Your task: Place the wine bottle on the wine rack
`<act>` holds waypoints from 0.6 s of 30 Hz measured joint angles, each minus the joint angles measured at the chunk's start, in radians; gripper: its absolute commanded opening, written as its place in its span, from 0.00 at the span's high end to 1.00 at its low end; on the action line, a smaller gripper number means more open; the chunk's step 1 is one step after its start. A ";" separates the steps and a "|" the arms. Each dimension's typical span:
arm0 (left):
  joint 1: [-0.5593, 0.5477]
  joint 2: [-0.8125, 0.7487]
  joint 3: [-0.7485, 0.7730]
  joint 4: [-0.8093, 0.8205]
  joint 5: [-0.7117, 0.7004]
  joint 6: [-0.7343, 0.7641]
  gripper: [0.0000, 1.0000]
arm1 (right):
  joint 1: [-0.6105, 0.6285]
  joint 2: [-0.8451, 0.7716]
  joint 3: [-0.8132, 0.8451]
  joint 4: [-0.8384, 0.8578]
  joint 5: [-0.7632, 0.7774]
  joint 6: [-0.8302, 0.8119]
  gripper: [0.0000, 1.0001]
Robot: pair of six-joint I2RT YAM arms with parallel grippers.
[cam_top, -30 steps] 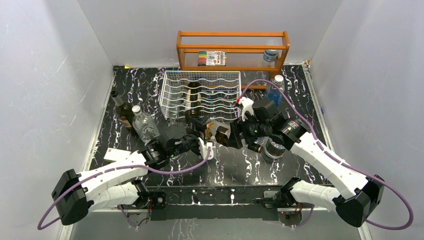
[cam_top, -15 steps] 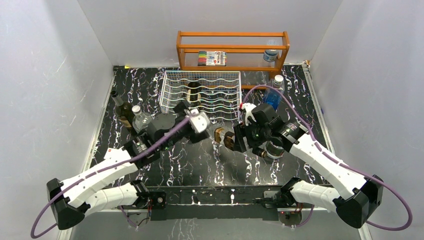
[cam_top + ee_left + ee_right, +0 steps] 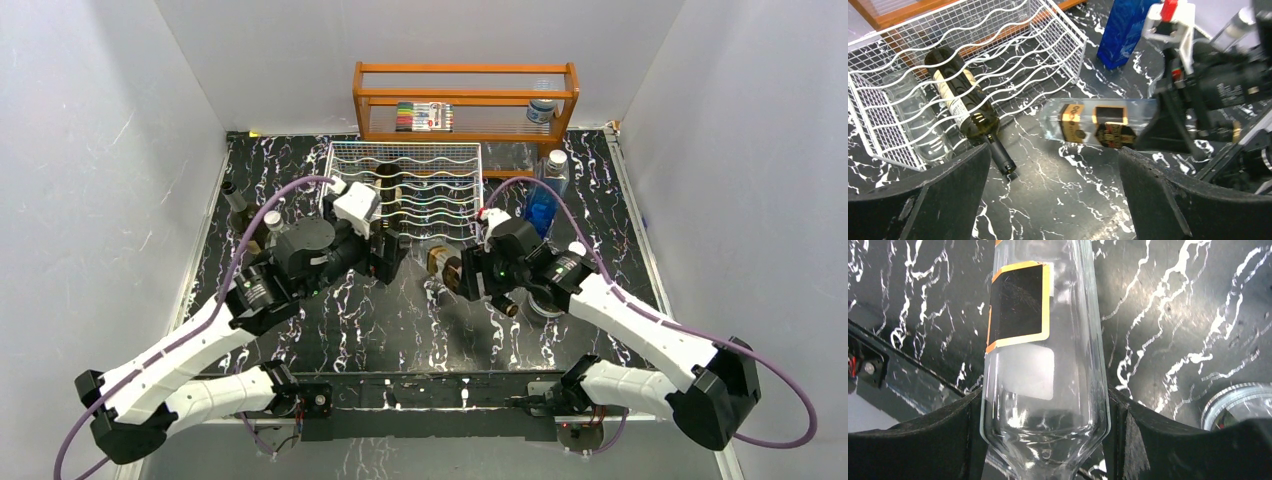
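clear glass wine bottle (image 3: 1088, 125): rigid, smooth, breakable, probably slippery; held level near the front of the white wire wine rack (image 3: 440, 195). right claw (image 3: 1045, 440) pinches it near the shoulder, a sound hold; left claw (image 3: 1053, 155) spread wide, empty.

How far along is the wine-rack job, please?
Done: one dark bottle lies in the wine rack. In hand: the right gripper is shut on a clear labelled bottle, sideways in front of the rack. Left: lay it in a cradle and release. The left gripper is open, empty.
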 measured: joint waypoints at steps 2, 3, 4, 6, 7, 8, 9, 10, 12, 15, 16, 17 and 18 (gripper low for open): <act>0.000 -0.024 0.007 -0.014 -0.008 -0.039 0.02 | 0.030 0.018 -0.009 0.068 0.037 0.021 1.00; 0.000 -0.036 0.011 -0.020 -0.016 -0.051 0.02 | 0.040 0.026 -0.010 0.083 0.047 0.026 1.00; 0.000 -0.046 0.017 -0.029 -0.024 -0.063 0.02 | 0.061 0.040 -0.012 0.108 0.071 0.034 1.00; 0.000 -0.063 0.029 -0.042 -0.038 -0.080 0.02 | 0.100 0.063 -0.021 0.155 0.121 0.048 1.00; 0.000 -0.068 0.033 -0.047 -0.043 -0.083 0.02 | 0.117 0.076 -0.026 0.175 0.146 0.055 1.00; 0.000 -0.073 0.037 -0.052 -0.048 -0.086 0.02 | 0.129 0.087 -0.027 0.184 0.161 0.061 1.00; 0.000 -0.077 0.039 -0.057 -0.053 -0.089 0.02 | 0.139 0.100 -0.029 0.196 0.177 0.070 1.00; 0.000 -0.080 0.039 -0.060 -0.056 -0.090 0.02 | 0.145 0.110 -0.034 0.212 0.193 0.076 1.00; 0.000 -0.083 0.039 -0.067 -0.060 -0.093 0.02 | 0.151 0.120 -0.055 0.249 0.229 0.084 1.00; 0.000 -0.082 0.039 -0.070 -0.063 -0.094 0.02 | 0.151 0.120 -0.084 0.287 0.269 0.090 1.00; 0.000 -0.082 0.039 -0.071 -0.064 -0.095 0.02 | 0.151 0.120 -0.093 0.303 0.282 0.092 1.00; 0.000 -0.082 0.039 -0.071 -0.064 -0.096 0.02 | 0.151 0.120 -0.099 0.317 0.293 0.092 1.00; 0.000 -0.082 0.039 -0.071 -0.064 -0.097 0.02 | 0.152 0.120 -0.105 0.331 0.302 0.093 1.00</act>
